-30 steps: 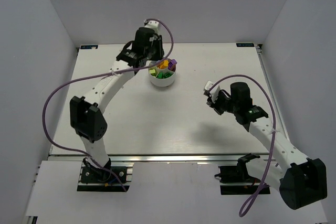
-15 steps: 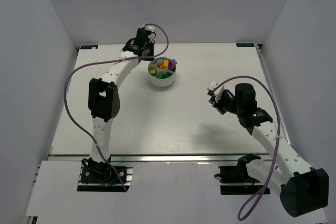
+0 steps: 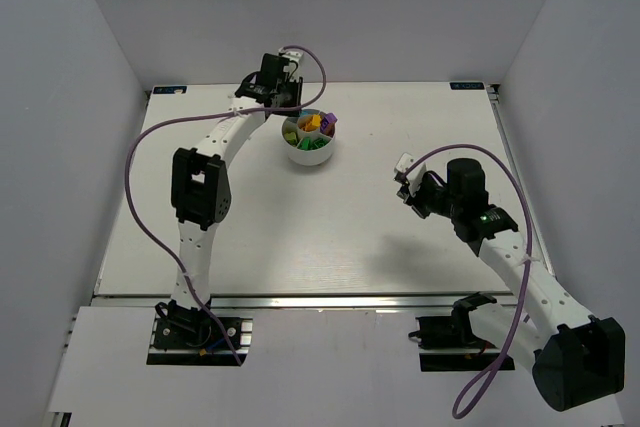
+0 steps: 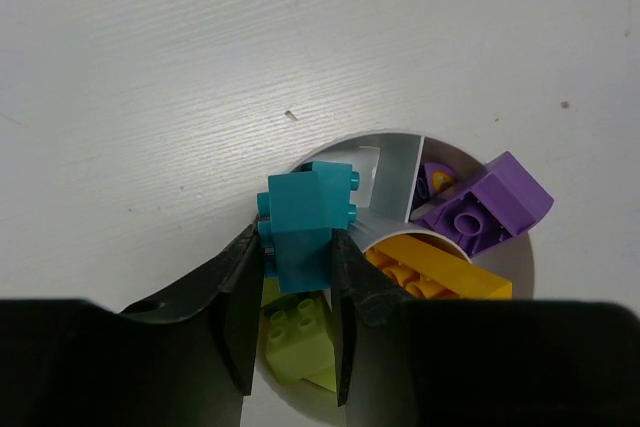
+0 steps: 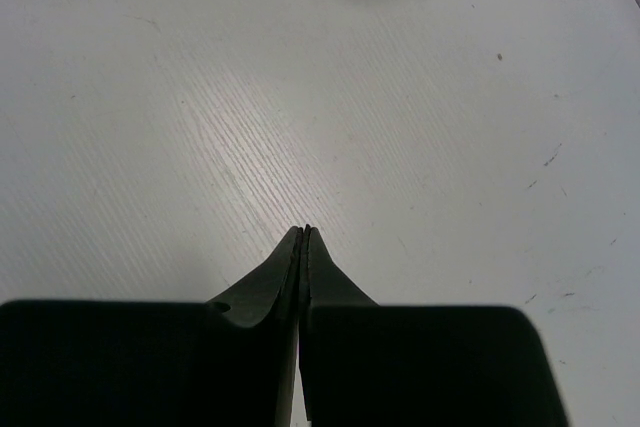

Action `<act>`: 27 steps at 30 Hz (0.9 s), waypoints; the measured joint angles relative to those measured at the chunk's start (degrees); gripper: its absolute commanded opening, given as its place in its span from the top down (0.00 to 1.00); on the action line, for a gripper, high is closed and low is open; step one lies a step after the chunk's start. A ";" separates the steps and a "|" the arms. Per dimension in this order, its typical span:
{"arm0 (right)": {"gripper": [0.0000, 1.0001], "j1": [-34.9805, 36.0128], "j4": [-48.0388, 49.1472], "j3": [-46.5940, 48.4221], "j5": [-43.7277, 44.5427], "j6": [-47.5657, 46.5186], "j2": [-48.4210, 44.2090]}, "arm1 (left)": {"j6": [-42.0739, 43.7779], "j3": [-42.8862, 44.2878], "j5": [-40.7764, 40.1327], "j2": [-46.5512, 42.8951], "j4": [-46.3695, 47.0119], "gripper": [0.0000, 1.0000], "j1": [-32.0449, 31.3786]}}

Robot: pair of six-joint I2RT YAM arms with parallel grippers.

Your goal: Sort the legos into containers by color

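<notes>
Lego point(image 4: 305, 227), one cyan piece, gripped by left fingers point(image 4: 240, 307) over one bowl point(image 4: 392, 175); right fingers point(image 5: 288, 269) closed.

No text, number, brand or sign can be read in any view. On the far edge of the bench point(image 3: 350, 237) there are two small dark markers, the left tag point(image 3: 168, 89) at the far left corner and the right tag point(image 3: 467, 85) at the far right corner. Both are too small to make out any print. In the left wrist view, the studs on the purple brick point(image 4: 487, 205) and the teal brick point(image 4: 305, 222) are too blurred to show any lettering.
</notes>
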 measured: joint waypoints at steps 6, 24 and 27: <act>1.00 -0.31 0.00 -0.02 -0.42 -0.07 0.00 | 0.26 0.02 1.68 1.57 -0.48 0.56 0.00; 0.72 -1.16 -0.04 -0.72 -1.46 -0.55 0.00 | -0.98 2.58 -1.97 -0.17 -0.61 0.40 0.28; 0.39 -1.84 0.09 -0.72 -1.66 0.76 0.00 | -2.51 -3.19 -4.52 -5.44 2.27 0.59 0.28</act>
